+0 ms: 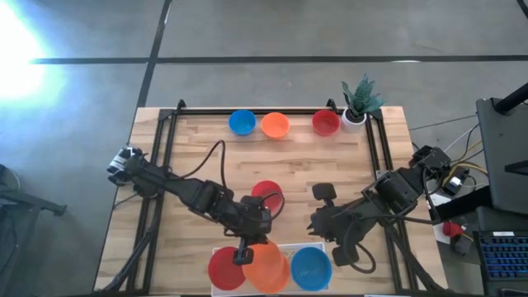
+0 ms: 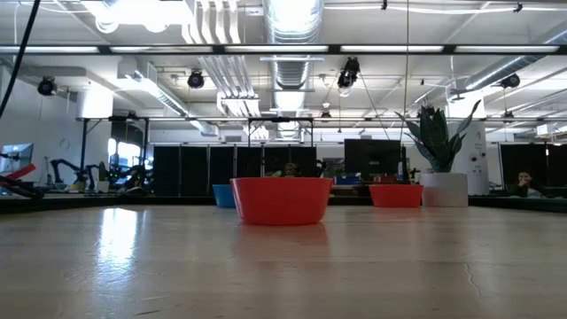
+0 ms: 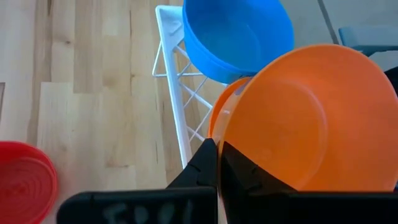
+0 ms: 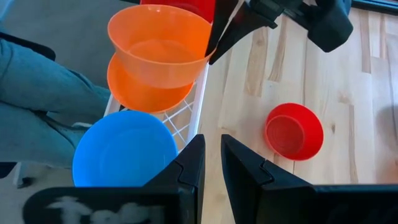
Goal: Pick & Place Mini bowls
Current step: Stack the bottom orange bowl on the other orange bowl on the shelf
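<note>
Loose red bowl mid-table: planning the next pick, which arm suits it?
Right, probably. The right gripper is empty, with the red bowl just ahead. The left gripper is shut on the orange bowl over the tray.

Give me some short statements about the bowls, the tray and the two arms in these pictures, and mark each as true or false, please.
1. The left gripper holds an orange bowl by its rim above the white lattice tray. True.
2. The blue bowl in the tray is in the right gripper's jaws. False: those jaws stand slightly apart, near the bowl, with nothing between them.
3. Three bowls stand in a row at the far edge of the table, beside a small potted plant. True.
4. The red bowl in mid-table is stacked on a blue one. False: it stands alone on the wood.
5. Another orange bowl lies in the tray under the held one. True.
</note>
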